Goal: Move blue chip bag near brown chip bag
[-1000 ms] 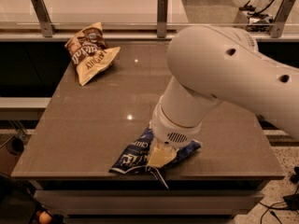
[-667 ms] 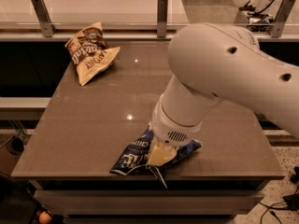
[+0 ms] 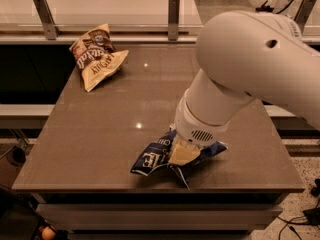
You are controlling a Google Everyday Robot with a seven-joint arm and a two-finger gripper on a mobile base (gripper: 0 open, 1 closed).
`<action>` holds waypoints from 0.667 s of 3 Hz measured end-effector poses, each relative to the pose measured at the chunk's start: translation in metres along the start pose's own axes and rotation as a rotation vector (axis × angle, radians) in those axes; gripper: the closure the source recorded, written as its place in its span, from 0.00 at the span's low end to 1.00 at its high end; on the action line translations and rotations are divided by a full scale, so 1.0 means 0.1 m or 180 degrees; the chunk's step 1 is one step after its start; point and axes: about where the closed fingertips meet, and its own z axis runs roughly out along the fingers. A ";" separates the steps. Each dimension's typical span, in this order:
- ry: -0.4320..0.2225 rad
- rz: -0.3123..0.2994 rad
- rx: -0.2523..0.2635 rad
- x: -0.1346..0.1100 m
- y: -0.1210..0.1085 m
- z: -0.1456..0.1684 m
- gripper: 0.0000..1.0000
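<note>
The blue chip bag (image 3: 152, 159) lies crumpled near the front edge of the brown table (image 3: 125, 109), right of the middle. My gripper (image 3: 183, 154) comes down from the big white arm (image 3: 250, 69) and pinches the bag's middle, hiding part of it. The brown chip bag (image 3: 97, 56) lies at the table's far left corner, well apart from the blue bag.
A glass barrier with metal posts (image 3: 173, 16) runs along the table's far edge. The table's front edge (image 3: 150, 188) is right by the blue bag. Floor and cables (image 3: 300, 219) show at the lower right.
</note>
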 end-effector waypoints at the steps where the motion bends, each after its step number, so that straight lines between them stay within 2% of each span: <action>1: 0.0047 0.0171 0.0290 0.20 -0.27 -0.28 1.00; 2: 0.0089 0.0263 0.0488 0.34 -0.47 -0.50 1.00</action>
